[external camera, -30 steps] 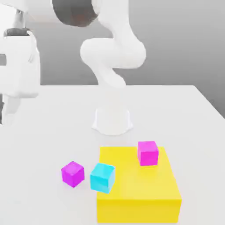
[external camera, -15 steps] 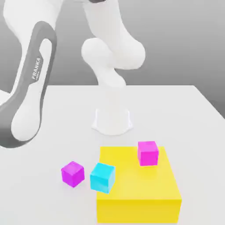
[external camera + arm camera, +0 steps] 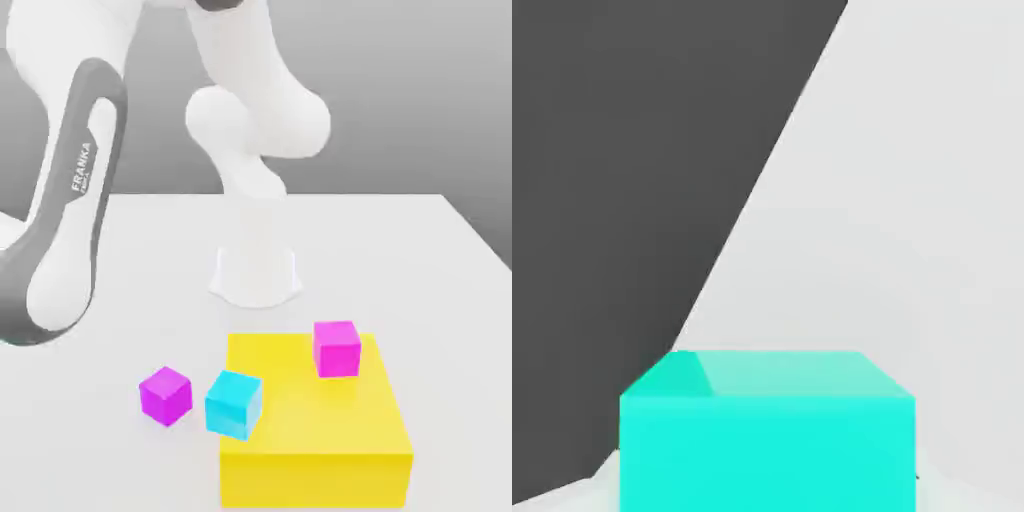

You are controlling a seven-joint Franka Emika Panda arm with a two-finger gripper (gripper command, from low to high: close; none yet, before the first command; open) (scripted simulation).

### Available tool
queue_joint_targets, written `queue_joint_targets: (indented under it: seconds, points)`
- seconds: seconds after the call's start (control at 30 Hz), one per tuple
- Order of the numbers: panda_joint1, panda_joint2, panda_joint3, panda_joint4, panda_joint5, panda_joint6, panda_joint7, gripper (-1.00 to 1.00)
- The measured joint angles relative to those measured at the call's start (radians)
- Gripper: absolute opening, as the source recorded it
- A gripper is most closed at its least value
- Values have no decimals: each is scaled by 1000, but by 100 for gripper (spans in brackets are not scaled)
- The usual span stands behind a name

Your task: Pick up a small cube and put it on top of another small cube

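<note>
The pincer is closed on a cube. The hand view has a cyan cube [image 3: 767,430] very near, held between the fingers. The exterior view adds the rest. There another cyan cube sits at the yellow block [image 3: 320,430], at its edge on the exterior view's left. A purple cube [image 3: 165,394] lies just beside it on the table. A pink cube [image 3: 337,348] stands on top of the block. The arm [image 3: 70,220] hangs at the exterior view's left.
</note>
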Motion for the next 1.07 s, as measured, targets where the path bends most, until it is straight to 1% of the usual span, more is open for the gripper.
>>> queue_joint_targets:
  seconds: [0.17,0.3,0.53,0.77,0.83,0.93,0.97,1.07]
  points:
    - [83,-184,77,-142,-59,-38,-97,-100]
    - [161,-329,146,-257,-75,-68,-196,-100]
    - [311,-583,210,-457,-51,-122,-407,-100]
    - [483,-840,265,-657,7,-178,-644,-100]
    - [502,-827,274,-692,12,-130,-668,-100]
    - [502,-744,286,-729,10,-10,-671,-100]
    - [500,-716,289,-739,9,28,-670,100]
    - [500,-716,289,-739,9,28,-670,100]
